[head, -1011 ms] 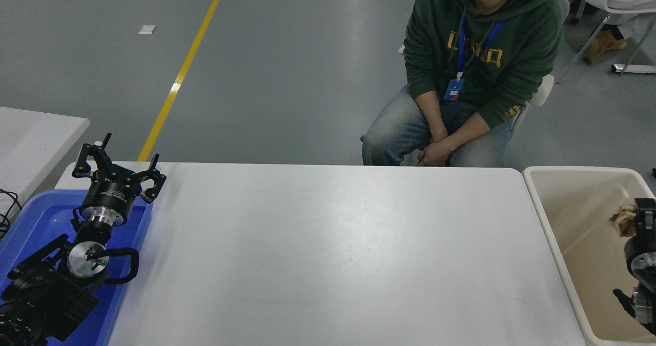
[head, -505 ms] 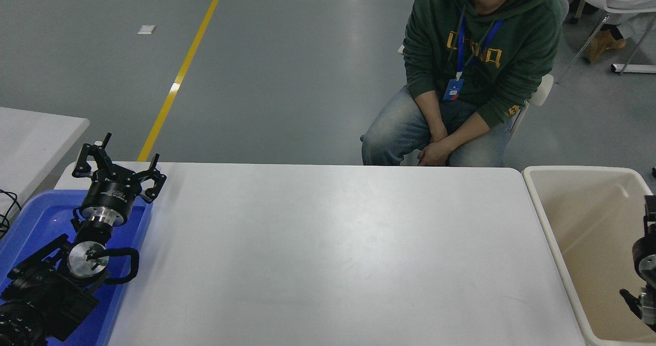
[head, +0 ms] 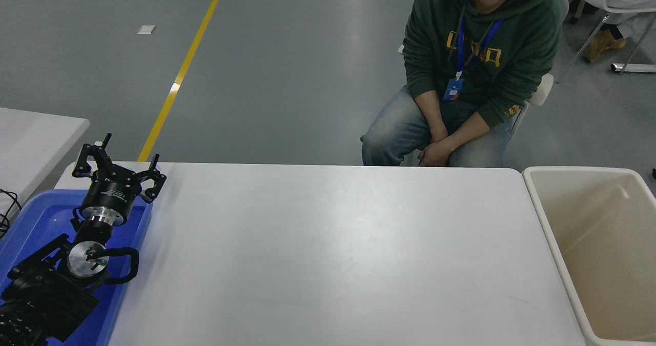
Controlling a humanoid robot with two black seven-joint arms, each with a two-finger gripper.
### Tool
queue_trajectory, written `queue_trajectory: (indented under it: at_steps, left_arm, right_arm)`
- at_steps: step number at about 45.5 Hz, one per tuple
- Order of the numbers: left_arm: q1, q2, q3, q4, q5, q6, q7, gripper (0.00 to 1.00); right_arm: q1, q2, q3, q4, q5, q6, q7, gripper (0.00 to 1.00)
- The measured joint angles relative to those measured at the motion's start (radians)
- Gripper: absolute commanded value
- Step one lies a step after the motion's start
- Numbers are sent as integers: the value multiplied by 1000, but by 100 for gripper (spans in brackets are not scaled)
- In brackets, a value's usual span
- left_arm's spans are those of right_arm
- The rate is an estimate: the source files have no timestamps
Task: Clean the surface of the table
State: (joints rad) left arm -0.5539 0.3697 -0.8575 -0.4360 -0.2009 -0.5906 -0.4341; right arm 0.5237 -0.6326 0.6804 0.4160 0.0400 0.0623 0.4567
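Observation:
The table surface [head: 338, 253] is a large plain white top with rounded corners that fills the lower middle of the head view. Nothing lies on it. My left gripper [head: 119, 165] is parked at the lower left over a blue tray, its fingers spread open and empty. My right arm and gripper are out of view.
A blue tray [head: 31, 223] sits at the table's left end under the left arm. A beige bin [head: 584, 218] stands at the right end. A person [head: 476, 74] in a green hoodie sits at the far side. A smaller white table's corner [head: 36, 141] shows at the left edge.
My right arm, over the beige bin with a crumpled brown scrap at its gripper a second ago, has drawn back out of the picture. The scrap no longer shows. The left arm has not moved.

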Motion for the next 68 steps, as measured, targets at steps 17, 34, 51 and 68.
queue_trajectory:
  at_steps: [17, 34, 51, 68]
  left_arm:
    - [0, 0, 0, 0, 0, 0, 0, 100]
    - [0, 0, 0, 0, 0, 0, 0, 100]
    - [0, 0, 0, 0, 0, 0, 0, 100]
    - [0, 0, 0, 0, 0, 0, 0, 100]
  right_arm:
    - [-56, 0, 165, 311, 6, 184, -4, 100]
    - [-58, 191, 128, 338, -12, 254, 4, 100]
    - [22, 363, 102, 119, -17, 270, 55, 100]
    - [105, 443, 101, 67, -15, 271, 96, 100]
